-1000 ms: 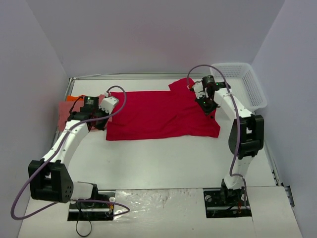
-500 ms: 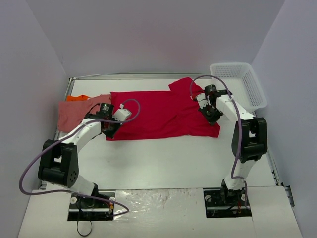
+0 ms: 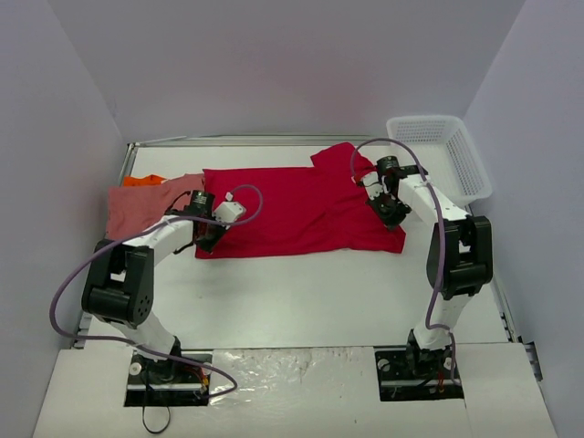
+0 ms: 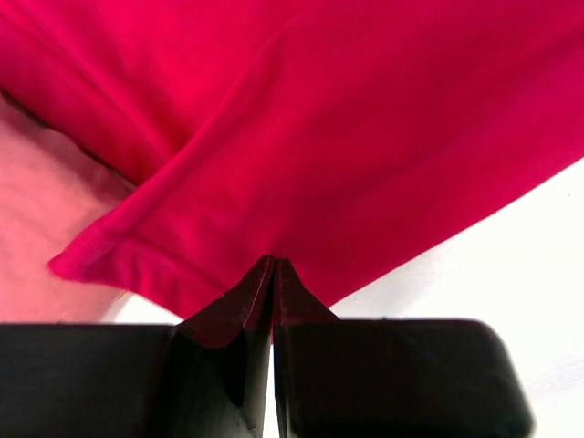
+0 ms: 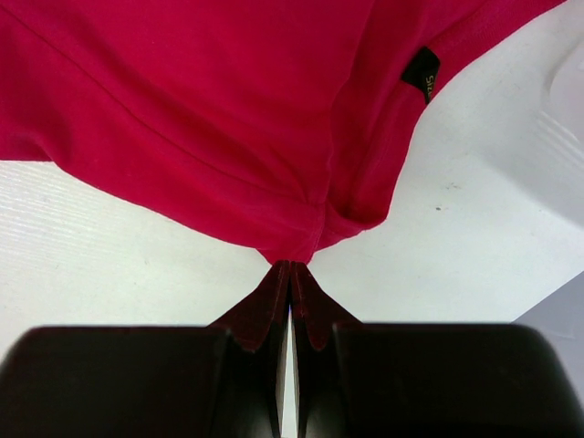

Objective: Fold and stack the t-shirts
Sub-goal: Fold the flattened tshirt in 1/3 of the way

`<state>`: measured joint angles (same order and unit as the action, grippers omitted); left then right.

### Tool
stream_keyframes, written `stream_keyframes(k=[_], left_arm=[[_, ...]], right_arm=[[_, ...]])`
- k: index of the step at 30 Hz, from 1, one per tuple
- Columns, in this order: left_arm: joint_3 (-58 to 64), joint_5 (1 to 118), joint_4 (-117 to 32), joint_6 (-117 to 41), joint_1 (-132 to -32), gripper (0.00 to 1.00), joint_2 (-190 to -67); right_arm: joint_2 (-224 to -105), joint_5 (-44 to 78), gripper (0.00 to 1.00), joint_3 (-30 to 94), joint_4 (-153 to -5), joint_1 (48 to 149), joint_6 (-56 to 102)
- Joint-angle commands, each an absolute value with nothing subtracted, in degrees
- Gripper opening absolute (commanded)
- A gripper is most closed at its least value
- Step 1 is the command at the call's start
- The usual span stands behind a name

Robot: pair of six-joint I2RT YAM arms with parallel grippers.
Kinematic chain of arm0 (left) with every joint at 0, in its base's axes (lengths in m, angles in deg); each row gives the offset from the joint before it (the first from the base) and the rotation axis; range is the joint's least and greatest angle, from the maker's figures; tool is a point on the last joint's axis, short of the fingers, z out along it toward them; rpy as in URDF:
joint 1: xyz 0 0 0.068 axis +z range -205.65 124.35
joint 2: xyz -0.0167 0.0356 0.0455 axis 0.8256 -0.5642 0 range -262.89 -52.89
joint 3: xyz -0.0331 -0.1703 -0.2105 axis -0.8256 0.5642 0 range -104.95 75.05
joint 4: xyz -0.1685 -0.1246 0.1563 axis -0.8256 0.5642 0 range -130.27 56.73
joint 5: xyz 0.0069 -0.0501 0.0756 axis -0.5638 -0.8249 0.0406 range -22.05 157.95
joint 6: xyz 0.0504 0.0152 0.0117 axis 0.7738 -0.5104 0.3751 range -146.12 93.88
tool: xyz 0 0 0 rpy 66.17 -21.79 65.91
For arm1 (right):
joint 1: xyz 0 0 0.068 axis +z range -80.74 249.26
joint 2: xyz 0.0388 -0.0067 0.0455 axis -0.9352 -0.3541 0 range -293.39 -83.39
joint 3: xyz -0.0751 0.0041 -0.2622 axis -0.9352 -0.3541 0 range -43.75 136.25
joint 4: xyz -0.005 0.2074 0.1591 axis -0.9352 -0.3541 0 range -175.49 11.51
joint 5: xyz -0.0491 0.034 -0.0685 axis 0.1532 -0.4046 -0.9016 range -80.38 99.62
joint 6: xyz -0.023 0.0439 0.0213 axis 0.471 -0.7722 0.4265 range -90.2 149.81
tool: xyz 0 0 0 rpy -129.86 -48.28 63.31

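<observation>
Left tool (image 4: 274, 266), right tool (image 5: 290, 268): both clamped

The red t-shirt (image 3: 292, 214) is soft matt cloth, the basket (image 3: 475, 173) white plastic mesh, the table (image 3: 301, 292) smooth

Only a sliver of the orange shirt (image 3: 144, 180) shows, at 12 o'clock of the pink shirt (image 3: 137, 205) covering the rest. The pink shirt's 3 o'clock edge lies hidden under the red shirt (image 3: 292, 210) and the left arm (image 3: 164, 233). Both wrist views cut the red shirt off at 12 o'clock. Its black tag (image 5: 421, 73) bears lettering too small to read.
</observation>
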<state>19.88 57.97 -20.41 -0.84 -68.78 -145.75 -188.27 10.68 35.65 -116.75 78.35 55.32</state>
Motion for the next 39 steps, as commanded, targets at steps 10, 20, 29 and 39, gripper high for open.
stream_keyframes(k=[10,20,29,39], left_arm=[[13.44,58.28,-12.23,2.09,-69.36,0.02,-152.47],[14.14,59.42,-11.26,1.04,-70.07,0.02,-152.47],[15.02,61.01,-11.79,0.16,-71.12,0.02,-151.24],[16.87,63.29,-9.34,2.88,-71.12,0.02,-149.04]], right_arm=[[-189.48,7.95,0.0,36.32,-118.57,78.58,53.98],[-193.86,9.0,0.0,34.13,-118.49,78.41,57.05],[-202.38,9.01,0.0,36.58,-115.5,77.7,58.1],[-203.11,5.49,0.0,32.02,-115.84,76.47,60.21]])
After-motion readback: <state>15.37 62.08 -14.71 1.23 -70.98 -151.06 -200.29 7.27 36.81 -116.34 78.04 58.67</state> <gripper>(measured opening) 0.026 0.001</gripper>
